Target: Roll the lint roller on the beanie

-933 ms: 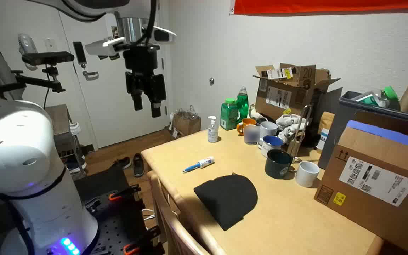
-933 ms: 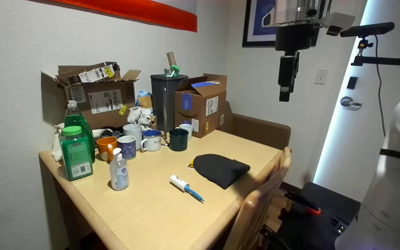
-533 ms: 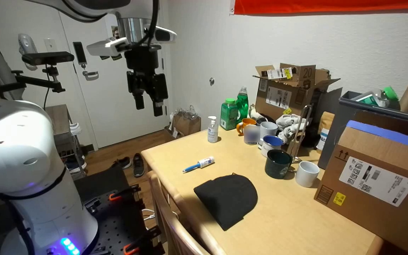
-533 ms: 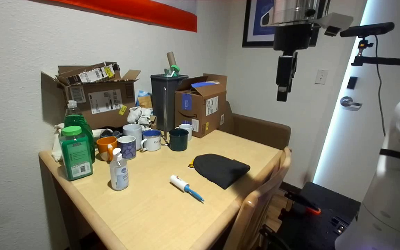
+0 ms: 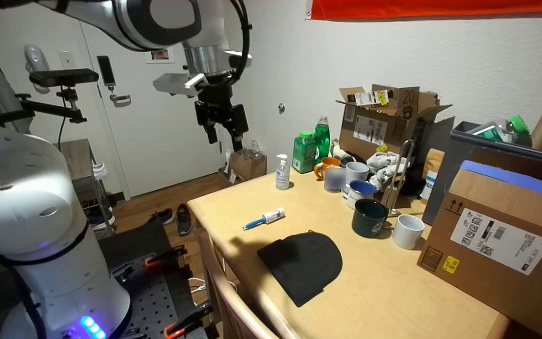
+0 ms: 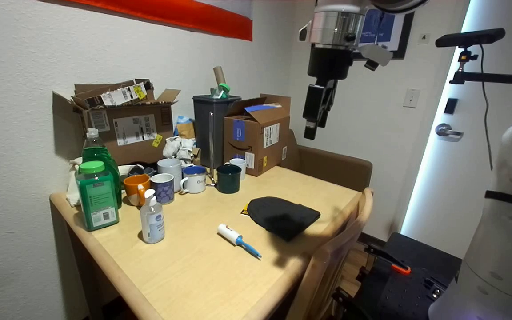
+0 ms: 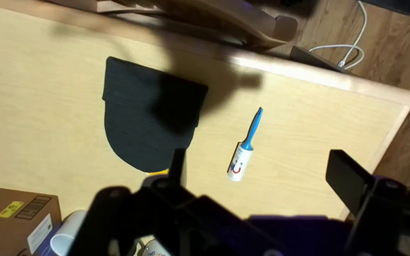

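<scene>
The lint roller, with a blue handle and a white printed head, lies on the table in both exterior views (image 5: 265, 218) (image 6: 239, 241). It also shows in the wrist view (image 7: 244, 153), between the fingers in the picture but well below them. The black beanie (image 5: 304, 263) (image 6: 282, 215) lies flat beside the roller. It shows at the left in the wrist view (image 7: 144, 113), with a yellow tag at its rounded end, and the arm's shadow falls on it. My gripper (image 5: 224, 140) (image 6: 316, 129) (image 7: 260, 165) is open, empty and high above the table, slightly tilted.
A wooden chair (image 5: 233, 292) stands at the table's near edge. Several mugs, including a dark green one (image 5: 369, 217), stand at the back. A pump bottle (image 5: 282, 172) stands beyond the roller. A cardboard box (image 5: 497, 245) and green bottles (image 5: 304, 153) line the wall side.
The arm has moved out toward the table, rightward in an exterior view and leftward and a little down in the other, and the gripper has tilted. Roller and beanie have not moved.
</scene>
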`<state>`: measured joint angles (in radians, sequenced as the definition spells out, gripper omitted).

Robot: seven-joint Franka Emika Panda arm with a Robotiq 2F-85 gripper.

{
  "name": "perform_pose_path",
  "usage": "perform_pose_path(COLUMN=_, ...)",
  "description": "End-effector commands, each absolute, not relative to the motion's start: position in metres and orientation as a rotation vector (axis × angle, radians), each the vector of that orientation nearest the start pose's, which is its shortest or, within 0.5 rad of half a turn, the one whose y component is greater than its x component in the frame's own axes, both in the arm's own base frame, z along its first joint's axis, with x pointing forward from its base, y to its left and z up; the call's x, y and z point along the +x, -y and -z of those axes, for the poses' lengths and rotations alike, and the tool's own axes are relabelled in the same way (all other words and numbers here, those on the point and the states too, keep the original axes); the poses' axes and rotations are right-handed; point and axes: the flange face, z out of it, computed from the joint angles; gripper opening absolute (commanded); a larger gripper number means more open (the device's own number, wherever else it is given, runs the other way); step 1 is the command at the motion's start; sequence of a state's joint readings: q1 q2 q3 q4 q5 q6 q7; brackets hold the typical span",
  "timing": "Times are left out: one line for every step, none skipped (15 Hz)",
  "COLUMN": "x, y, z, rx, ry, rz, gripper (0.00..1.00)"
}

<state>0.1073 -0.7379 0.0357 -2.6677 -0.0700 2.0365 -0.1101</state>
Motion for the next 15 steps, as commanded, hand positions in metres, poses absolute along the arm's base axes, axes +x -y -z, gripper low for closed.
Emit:
perform_pose_path(x=0.357, y=-0.061, z=-0.450, rx=-3.134, ry=0.361, rz=0.190, gripper=1.00)
perform_pose_path(x=0.362, y=-0.065, z=-0.443, rx=-3.116, ry=0.342, rz=0.187, gripper=1.00)
perform_pose_path(x=0.368, y=-0.069, z=-0.435, rx=-3.103, ry=0.337, rz=0.161, gripper=1.00)
perform_pose_path(x=0.355, y=-0.059, z=-0.444, rx=-3.125, ry=0.382, rz=0.182, gripper=1.00)
perform_pose_path(x=0.358, y=-0.062, z=-0.438, rx=-3.115, ry=0.378, rz=0.167, gripper=1.00)
perform_pose_path(x=0.361, y=-0.064, z=-0.433, rx=-3.112, ry=0.378, rz=0.152, gripper=1.00)
perform_pose_path(x=0.363, y=-0.064, z=-0.431, rx=-3.112, ry=0.379, rz=0.142, gripper=1.00)
perform_pose_path(x=0.364, y=-0.064, z=-0.430, rx=-3.112, ry=0.379, rz=0.138, gripper=1.00)
perform_pose_path(x=0.365, y=-0.065, z=-0.430, rx=-3.112, ry=0.379, rz=0.138, gripper=1.00)
perform_pose_path(x=0.365, y=-0.065, z=-0.430, rx=-3.112, ry=0.379, rz=0.139, gripper=1.00)
perform_pose_path(x=0.365, y=-0.065, z=-0.431, rx=-3.112, ry=0.379, rz=0.140, gripper=1.00)
perform_pose_path(x=0.370, y=-0.066, z=-0.423, rx=-3.101, ry=0.369, rz=0.129, gripper=1.00)
perform_pose_path(x=0.374, y=-0.067, z=-0.415, rx=-3.088, ry=0.364, rz=0.110, gripper=1.00)
perform_pose_path(x=0.378, y=-0.069, z=-0.403, rx=-3.074, ry=0.367, rz=0.096, gripper=1.00)
perform_pose_path(x=0.381, y=-0.071, z=-0.394, rx=-3.063, ry=0.366, rz=0.092, gripper=1.00)
